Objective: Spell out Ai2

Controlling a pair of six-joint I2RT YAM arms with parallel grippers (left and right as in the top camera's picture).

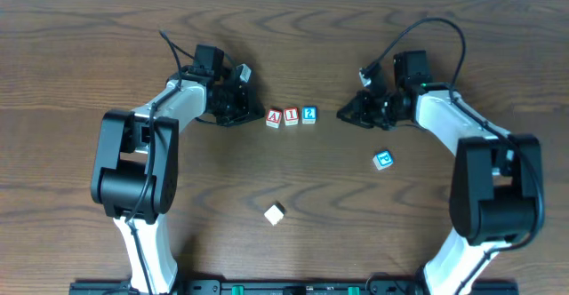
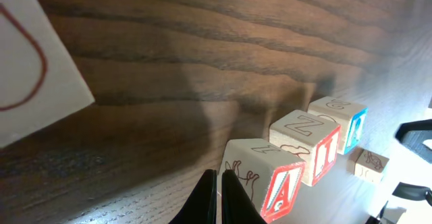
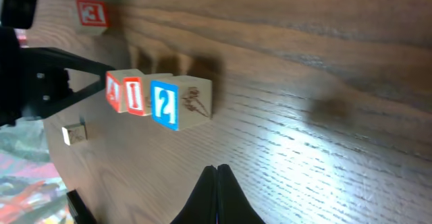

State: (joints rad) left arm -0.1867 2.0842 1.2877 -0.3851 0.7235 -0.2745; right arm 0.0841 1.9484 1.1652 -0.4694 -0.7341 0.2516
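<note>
Closest to the robot's side there's a pale wooden cube (image 1: 275,212) sitting alone on the dark, grainy wood table (image 1: 284,28), its top face plain. A bit further back and off to the right is a blue-faced cube (image 1: 383,160). Mid-table is the spelled row of small square wooden blocks, side by side with small gaps between them: red A block (image 1: 274,117), red I block (image 1: 291,116) and blue 2 block (image 1: 308,115). Their bare sides have etched line drawings. The left gripper (image 1: 253,115) is pinched together right beside the A. The right gripper (image 1: 341,113) is pinched together too, holding nothing, near the 2 but apart.
</note>
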